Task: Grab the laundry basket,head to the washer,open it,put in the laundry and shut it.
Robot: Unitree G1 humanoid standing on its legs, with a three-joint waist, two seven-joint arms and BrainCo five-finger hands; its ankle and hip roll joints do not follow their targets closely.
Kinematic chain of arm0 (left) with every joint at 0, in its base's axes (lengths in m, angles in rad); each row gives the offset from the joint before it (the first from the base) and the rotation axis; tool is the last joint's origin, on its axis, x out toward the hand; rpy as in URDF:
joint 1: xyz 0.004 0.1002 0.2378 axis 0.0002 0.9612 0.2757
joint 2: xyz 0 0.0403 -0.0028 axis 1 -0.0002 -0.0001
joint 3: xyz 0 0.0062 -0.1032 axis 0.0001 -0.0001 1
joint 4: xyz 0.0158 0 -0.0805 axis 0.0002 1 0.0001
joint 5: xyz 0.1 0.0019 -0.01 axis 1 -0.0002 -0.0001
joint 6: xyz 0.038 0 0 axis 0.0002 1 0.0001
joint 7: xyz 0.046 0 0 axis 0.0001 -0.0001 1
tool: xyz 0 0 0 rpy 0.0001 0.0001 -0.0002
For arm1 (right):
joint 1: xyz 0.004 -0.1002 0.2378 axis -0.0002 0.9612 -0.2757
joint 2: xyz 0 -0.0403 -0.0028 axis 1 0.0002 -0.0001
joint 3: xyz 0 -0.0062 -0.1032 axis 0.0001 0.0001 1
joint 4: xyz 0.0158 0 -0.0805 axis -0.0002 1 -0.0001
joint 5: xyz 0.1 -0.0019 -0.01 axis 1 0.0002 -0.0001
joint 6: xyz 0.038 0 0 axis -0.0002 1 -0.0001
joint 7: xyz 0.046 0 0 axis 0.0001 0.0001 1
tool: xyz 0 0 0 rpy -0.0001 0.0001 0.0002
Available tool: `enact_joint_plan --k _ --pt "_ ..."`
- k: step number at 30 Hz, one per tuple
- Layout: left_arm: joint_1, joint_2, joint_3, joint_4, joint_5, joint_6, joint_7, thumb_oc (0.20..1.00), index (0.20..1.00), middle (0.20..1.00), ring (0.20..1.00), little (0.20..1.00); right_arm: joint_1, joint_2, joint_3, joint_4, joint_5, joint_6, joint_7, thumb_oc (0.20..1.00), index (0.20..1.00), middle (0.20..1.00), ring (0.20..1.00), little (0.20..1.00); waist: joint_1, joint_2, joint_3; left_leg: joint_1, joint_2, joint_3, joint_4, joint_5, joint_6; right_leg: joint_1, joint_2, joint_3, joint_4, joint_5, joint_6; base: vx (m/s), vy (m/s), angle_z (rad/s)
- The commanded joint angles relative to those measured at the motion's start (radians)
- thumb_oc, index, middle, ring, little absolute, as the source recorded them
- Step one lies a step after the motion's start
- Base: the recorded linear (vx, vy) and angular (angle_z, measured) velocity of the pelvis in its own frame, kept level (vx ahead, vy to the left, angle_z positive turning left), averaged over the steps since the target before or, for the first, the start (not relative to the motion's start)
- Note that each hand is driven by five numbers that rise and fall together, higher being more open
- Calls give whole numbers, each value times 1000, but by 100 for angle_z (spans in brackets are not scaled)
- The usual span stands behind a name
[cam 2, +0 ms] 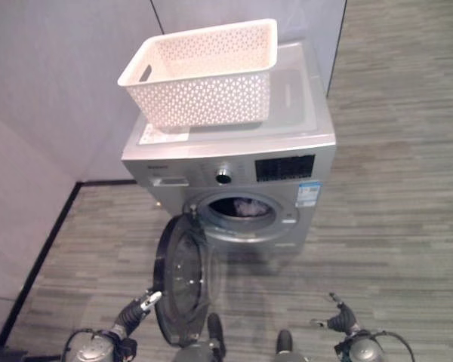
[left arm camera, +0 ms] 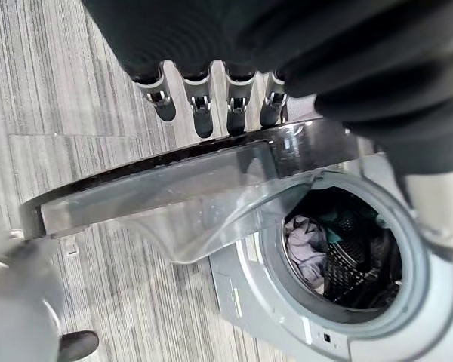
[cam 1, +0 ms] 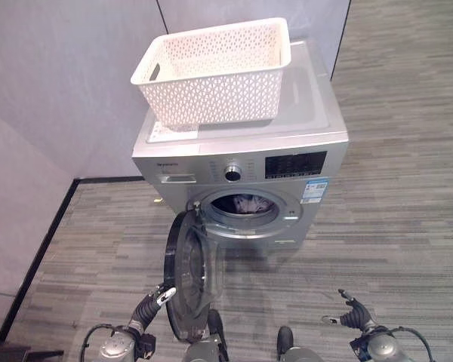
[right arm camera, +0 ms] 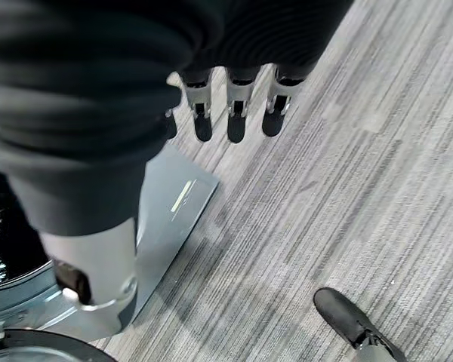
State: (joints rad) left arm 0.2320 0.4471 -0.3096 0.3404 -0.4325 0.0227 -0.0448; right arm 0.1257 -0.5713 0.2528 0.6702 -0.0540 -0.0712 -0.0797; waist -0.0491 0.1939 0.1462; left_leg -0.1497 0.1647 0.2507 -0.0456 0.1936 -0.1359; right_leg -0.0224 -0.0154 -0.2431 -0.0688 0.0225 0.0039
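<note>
The silver front-load washer stands ahead of me with its round door swung wide open toward my left. Laundry lies inside the drum, white and dark pieces showing through the opening. A white perforated laundry basket rests on the washer's top and looks empty. My left hand is low at the door's outer side, its fingers straight and right at the door's rim. My right hand hangs low on the right, its fingers relaxed and holding nothing.
Grey partition walls run behind and to the left of the washer, with a black baseboard along the left wall. Grey striped floor stretches to the right of the washer.
</note>
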Motion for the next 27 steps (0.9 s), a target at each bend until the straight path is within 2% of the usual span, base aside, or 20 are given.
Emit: enact_joint_plan --k 1,3,4,5,6,7,9,10,11,12,16,18,22,25,27 --pt "-170 1 -40 69 -5 -54 -22 1000 1000 1000 1000 1000 -150 -59 70 -27 -27 -15 29 1000 1000 1000 1000 1000 -34 -86 67 -176 -65 -43 179 -7 46 -76 -28 62 63 -93 25 -248 5 -38" --pt "-250 -23 -44 158 54 -60 8 1000 1000 1000 1000 1000 -204 -73 128 -49 -37 -17 49 1000 1000 1000 1000 1000 -36 -112 82 -181 -82 -50 294 -127 83 -129 -25 92 86 -75 28 -196 -13 -65" --pt "-290 -37 -43 186 61 -68 16 1000 1000 1000 1000 1000 -224 -74 151 -60 -36 -21 57 1000 1000 1000 1000 1000 -38 -122 84 -166 -80 -31 326 -207 104 -156 -16 104 98 -71 34 -218 -83 -61" --pt "-348 -53 -41 230 61 -73 42 1000 1000 1000 1000 1000 -241 -71 160 -78 -28 -24 50 1000 1000 1000 1000 1000 -48 -139 96 -178 -68 -5 411 -242 114 -186 -8 105 116 -60 32 -136 -72 -43" --pt "-348 -54 -41 230 61 -73 42 1000 1000 1000 1000 1000 -241 -71 160 -78 -28 -24 50 1000 1000 1000 1000 1000 -48 -138 96 -179 -67 -5 412 -243 114 -186 -8 105 116 -60 32 -206 -128 -35" --pt "-463 -87 -24 298 43 -71 72 1000 1000 1000 1000 1000 -217 -60 150 -129 -6 -22 44 1000 1000 1000 1000 1000 -89 -161 93 -137 -11 102 482 -347 136 -223 -8 85 139 -60 29 -124 -63 -9" --pt "-546 -121 -18 357 34 -77 120 1000 1000 1000 1000 1000 -165 -51 128 -174 14 -25 30 1000 1000 1000 1000 1000 -112 -160 87 -93 -2 144 484 -393 148 -228 -11 44 133 -57 33 -133 -60 85" --pt "-602 -123 -15 383 37 -77 137 1000 1000 1000 1000 1000 -137 -47 111 -200 22 -28 28 1000 1000 1000 1000 1000 -135 -159 80 -58 9 184 433 -413 142 -241 -14 22 137 -51 39 -77 -19 128" --pt "-606 -125 -17 387 36 -78 137 1000 1000 1000 1000 1000 -135 -49 107 -203 22 -27 29 1000 1000 1000 1000 1000 -133 -160 82 -52 5 186 424 -410 143 -240 -16 22 138 -51 41 -191 45 120" --pt "-673 -125 -12 386 44 -88 171 1000 1000 1000 1000 1000 -90 -57 78 -244 31 -32 25 1000 1000 1000 1000 1000 -147 -173 88 -63 -17 178 425 -424 147 -269 -21 22 146 -28 41 -159 38 43" --pt "-720 -135 -17 383 44 -97 184 1000 1000 1000 1000 1000 -39 -64 55 -238 32 -38 33 1000 1000 1000 1000 1000 -155 -178 76 -77 -14 192 425 -433 150 -295 -21 18 153 -15 41 -105 7 4" --pt "-816 -176 -49 443 37 -92 203 1000 1000 1000 1000 1000 -4 -64 48 -180 35 -33 30 1000 1000 1000 1000 1000 -171 -180 65 -99 -12 202 447 -440 152 -317 -25 13 159 -4 35 -89 -13 3" --pt "-894 -234 -86 506 36 -83 210 1000 1000 1000 1000 1000 -4 -62 54 -134 43 -26 29 1000 1000 1000 1000 1000 -182 -177 55 -104 -20 206 442 -443 156 -326 -24 16 164 -1 34 -18 0 -1" --pt "-982 -314 -139 552 -3 -88 211 1000 1000 1000 1000 1000 -27 -53 75 -72 63 -22 19 1000 1000 1000 1000 1000 -201 -177 47 -105 -33 211 429 -442 160 -340 -23 24 166 1 36 -8 -3 -1" --pt "-986 -315 -138 556 -4 -90 210 1000 1000 1000 1000 1000 -30 -53 75 -70 63 -23 19 1000 1000 1000 1000 1000 -201 -177 48 -105 -33 211 428 -442 160 -340 -23 24 166 1 36 6 -3 -4"
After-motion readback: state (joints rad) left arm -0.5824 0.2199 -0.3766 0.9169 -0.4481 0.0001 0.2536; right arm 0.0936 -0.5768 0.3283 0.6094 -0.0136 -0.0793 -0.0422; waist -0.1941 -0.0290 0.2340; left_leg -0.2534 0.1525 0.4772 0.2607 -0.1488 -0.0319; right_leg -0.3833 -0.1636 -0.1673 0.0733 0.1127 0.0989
